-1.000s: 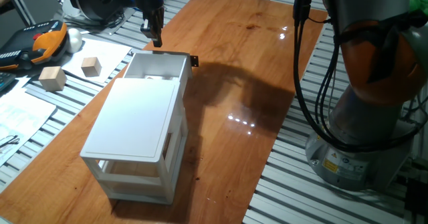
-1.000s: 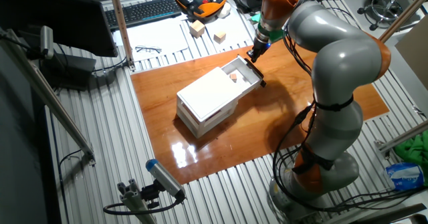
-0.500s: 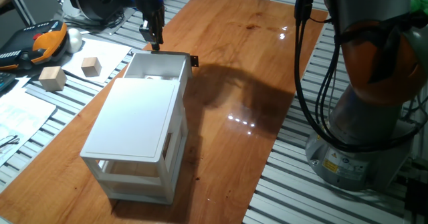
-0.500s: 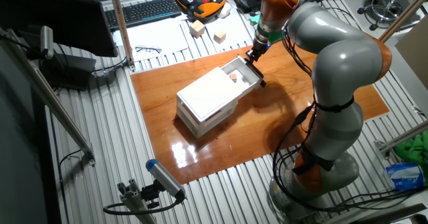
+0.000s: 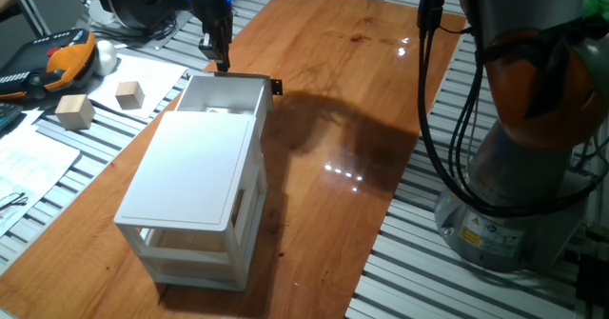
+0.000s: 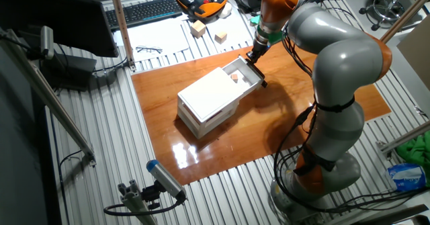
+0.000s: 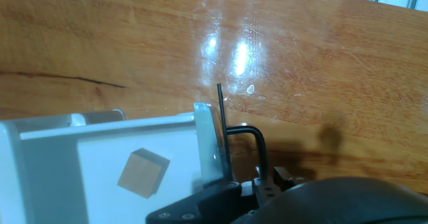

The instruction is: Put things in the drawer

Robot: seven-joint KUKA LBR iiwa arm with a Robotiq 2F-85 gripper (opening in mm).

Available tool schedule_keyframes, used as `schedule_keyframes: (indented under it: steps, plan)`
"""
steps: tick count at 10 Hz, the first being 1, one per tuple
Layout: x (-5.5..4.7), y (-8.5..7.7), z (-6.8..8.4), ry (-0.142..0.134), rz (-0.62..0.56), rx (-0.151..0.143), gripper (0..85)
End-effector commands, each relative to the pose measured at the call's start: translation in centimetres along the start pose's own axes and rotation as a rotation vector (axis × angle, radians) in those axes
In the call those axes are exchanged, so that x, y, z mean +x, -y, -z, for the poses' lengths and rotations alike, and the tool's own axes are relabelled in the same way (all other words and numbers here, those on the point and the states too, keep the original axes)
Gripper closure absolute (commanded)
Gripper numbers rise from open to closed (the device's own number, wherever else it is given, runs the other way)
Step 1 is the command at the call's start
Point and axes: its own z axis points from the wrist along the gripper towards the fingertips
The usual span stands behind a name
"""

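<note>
The white drawer (image 5: 225,94) stands pulled out from the top of the white cabinet (image 5: 193,190), its black knob (image 5: 277,88) facing the far side. A tiny tan cube (image 6: 234,78) lies loose on the drawer floor, and it also shows in the hand view as the cube (image 7: 143,173). My gripper (image 5: 219,60) hangs just beyond the drawer's front wall (image 7: 204,142), beside the knob, with its fingers together and nothing in them. The other fixed view shows the gripper (image 6: 252,54) at the drawer's outer end.
Two larger wooden blocks (image 5: 74,111) (image 5: 130,94) sit on paper left of the wooden board (image 5: 362,81). An orange and black controller (image 5: 57,62) lies behind them. The robot's base (image 5: 519,176) and its cables stand at the right.
My gripper has stayed near the drawer's front edge. The cube, drawer and cabinet have not moved.
</note>
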Motion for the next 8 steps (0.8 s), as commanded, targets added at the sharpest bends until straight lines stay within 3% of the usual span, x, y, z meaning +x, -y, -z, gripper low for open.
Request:
schedule_keyframes:
  steps: [1, 6, 7, 8]
  plan:
    - [0.0, 0.0, -0.1, 0.0, -0.001, -0.001, 51.0]
    - [-0.2, -0.1, -0.8, 0.0, 0.002, -0.002, 51.0]
    - [-0.3, -0.1, -1.0, 0.0, 0.002, -0.002, 68.0]
    - [-0.4, -0.1, -1.2, 0.003, 0.002, -0.005, 68.0]
